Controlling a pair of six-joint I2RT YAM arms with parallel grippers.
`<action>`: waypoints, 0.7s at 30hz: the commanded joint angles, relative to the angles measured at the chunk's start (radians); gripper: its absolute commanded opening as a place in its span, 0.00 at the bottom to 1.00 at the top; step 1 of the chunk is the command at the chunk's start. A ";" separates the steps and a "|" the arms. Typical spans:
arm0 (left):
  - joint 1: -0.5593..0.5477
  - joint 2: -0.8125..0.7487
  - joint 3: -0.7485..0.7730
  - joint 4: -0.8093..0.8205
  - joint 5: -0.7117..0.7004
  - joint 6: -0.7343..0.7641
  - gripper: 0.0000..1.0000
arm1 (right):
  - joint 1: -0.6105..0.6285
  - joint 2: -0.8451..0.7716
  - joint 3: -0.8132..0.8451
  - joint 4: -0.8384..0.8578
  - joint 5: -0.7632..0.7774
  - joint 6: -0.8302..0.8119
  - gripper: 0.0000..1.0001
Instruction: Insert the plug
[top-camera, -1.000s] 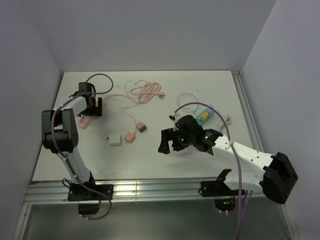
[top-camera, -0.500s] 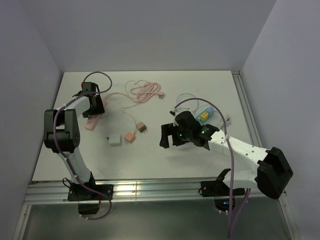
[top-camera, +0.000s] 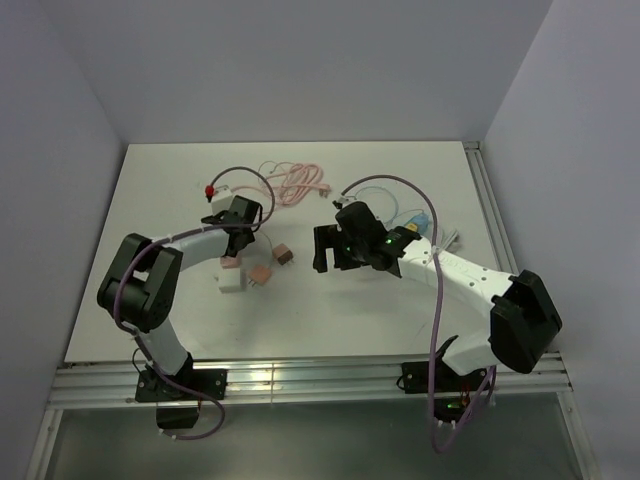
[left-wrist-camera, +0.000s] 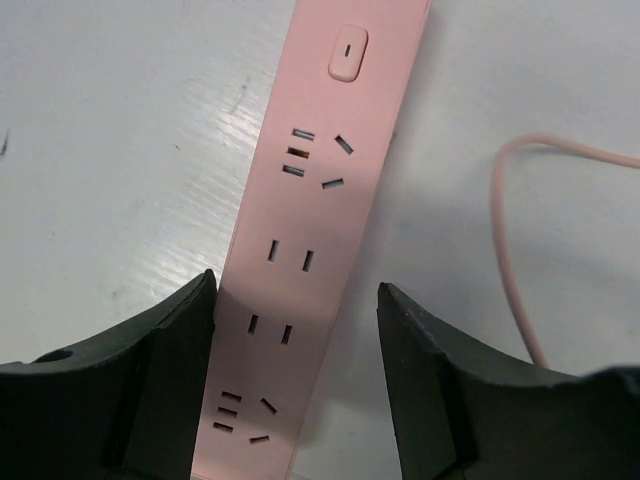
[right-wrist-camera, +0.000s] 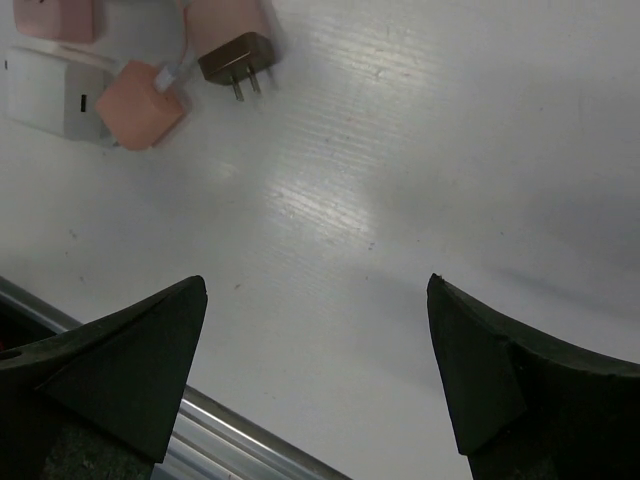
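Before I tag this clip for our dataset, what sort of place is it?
Probably a robotics test cell: a white table boxed in by plain walls, with only a pink power strip, plugs and loose cables laid out.

The pink power strip (left-wrist-camera: 300, 230) between my left fingers (left-wrist-camera: 160, 380) looks like smooth matt plastic. My fingers are dull black plastic. The white table (right-wrist-camera: 420, 160) has a faintly glossy, streaked sheen.

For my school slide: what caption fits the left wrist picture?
Left gripper straddles a pink power strip on the white table.
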 joint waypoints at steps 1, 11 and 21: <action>-0.270 0.091 -0.100 0.018 0.729 -0.401 0.00 | -0.021 0.006 0.043 -0.028 0.063 -0.006 0.97; -0.457 0.123 -0.011 0.156 0.828 -0.489 0.00 | -0.120 -0.060 -0.035 -0.023 0.022 0.004 0.96; -0.600 0.194 0.120 0.198 0.823 -0.512 0.00 | -0.185 -0.120 -0.086 -0.033 0.018 -0.020 0.96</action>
